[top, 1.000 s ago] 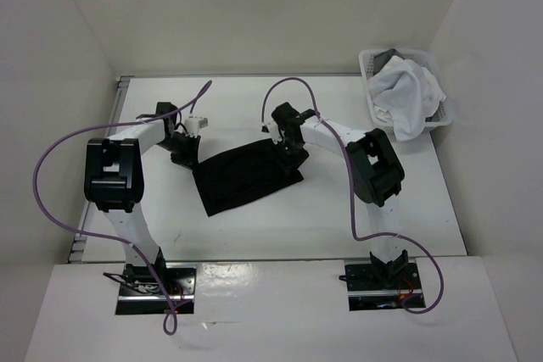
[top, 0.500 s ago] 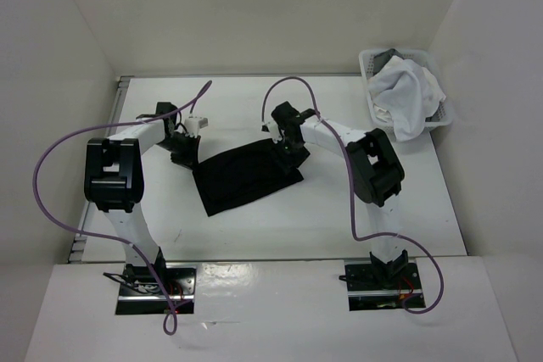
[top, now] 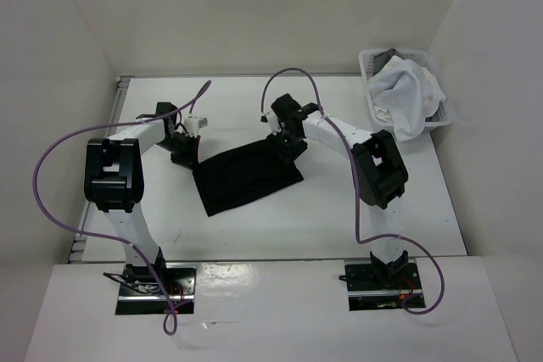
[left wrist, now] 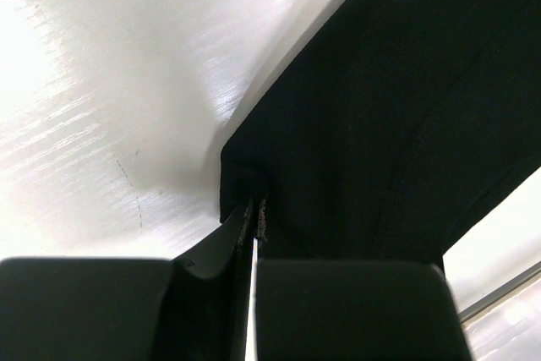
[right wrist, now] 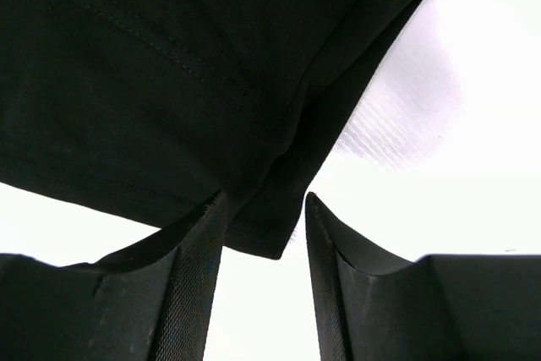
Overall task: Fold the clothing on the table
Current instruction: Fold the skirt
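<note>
Table: white, with the clothing spread flat near its centre. My left gripper is clamped tight on the clothing's corner at ten o'clock in the overhead view. My right gripper stands at the two o'clock corner, jaws apart, the hem corner lying between my fingers, not yet pinched.

I am working in a robotics lab cell: plain white panels box in the white table, two arms stand bolted to metal base plates at its near edge, purple cables loop loose, and a plastic basket of cloths sits in one corner.
</note>
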Controlling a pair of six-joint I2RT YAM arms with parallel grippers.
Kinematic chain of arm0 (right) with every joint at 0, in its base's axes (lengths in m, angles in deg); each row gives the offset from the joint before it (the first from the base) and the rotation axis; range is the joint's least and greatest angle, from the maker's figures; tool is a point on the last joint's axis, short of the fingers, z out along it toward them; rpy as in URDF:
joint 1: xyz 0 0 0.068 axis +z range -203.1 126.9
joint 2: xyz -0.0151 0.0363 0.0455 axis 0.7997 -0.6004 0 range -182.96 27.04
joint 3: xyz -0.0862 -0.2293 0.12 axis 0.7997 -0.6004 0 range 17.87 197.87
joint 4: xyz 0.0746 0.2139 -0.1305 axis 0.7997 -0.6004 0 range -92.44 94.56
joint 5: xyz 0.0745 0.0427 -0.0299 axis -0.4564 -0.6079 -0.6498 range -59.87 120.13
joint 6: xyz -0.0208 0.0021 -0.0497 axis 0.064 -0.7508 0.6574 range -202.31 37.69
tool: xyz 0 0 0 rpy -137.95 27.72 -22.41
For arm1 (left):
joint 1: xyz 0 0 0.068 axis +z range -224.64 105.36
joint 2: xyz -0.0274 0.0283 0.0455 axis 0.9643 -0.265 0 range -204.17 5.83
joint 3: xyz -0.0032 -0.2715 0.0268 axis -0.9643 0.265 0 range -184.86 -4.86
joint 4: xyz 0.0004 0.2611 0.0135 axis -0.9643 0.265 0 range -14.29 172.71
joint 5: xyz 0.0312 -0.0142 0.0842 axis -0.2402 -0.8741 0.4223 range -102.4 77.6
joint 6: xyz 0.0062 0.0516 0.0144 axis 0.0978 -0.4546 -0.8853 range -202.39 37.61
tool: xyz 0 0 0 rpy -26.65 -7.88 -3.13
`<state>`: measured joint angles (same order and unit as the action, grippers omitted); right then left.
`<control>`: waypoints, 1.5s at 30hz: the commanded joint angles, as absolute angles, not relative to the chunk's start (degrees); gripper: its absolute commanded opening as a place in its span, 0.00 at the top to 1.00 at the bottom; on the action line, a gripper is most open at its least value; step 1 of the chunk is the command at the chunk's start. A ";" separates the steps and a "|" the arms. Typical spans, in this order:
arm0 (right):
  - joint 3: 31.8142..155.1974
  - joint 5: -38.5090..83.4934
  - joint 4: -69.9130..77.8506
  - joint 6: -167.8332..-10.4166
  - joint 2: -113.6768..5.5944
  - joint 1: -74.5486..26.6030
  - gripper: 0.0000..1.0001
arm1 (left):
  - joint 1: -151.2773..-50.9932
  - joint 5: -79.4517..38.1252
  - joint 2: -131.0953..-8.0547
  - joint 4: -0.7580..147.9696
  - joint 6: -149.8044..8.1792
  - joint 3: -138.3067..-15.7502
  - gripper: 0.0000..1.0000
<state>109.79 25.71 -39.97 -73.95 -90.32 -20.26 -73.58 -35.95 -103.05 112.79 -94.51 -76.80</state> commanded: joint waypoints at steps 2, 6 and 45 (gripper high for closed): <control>110.95 25.91 -39.21 -74.31 -88.62 -20.49 0.54 | -73.05 -35.52 -101.31 113.77 -93.82 -76.31 1.00; 110.95 25.39 -39.21 -74.31 -89.15 -20.49 0.54 | -73.05 -35.52 -101.31 113.77 -93.82 -76.31 1.00; 108.84 23.19 -39.21 -73.17 -92.84 -19.96 1.00 | -73.05 -35.00 -101.31 113.77 -93.82 -76.31 1.00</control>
<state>109.62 22.01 -39.84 -73.69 -93.75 -20.24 -73.58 -35.76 -103.05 112.81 -94.10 -76.80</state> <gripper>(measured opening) 0.007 0.010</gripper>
